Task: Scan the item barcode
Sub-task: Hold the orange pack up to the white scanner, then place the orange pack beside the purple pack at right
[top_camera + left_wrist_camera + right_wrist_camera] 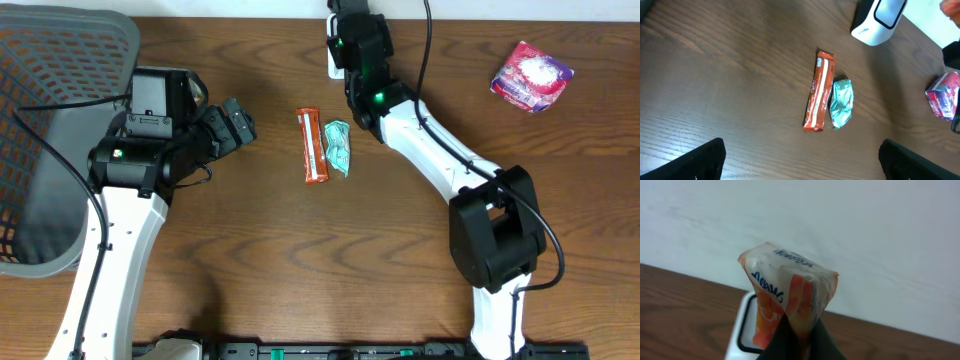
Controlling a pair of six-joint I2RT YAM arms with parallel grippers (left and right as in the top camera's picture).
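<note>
At the far edge of the table (300, 260), the right end effector (800, 335) is clamped on an orange-and-white packet (790, 295), held just over the white scanner (742, 330), presumably positioned for scanning; the tight view cannot confirm this. The left end effector (236, 124) hangs fully open, empty.

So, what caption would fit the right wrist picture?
Right hand pinches an orange-and-white packet over the white scanner.
</note>
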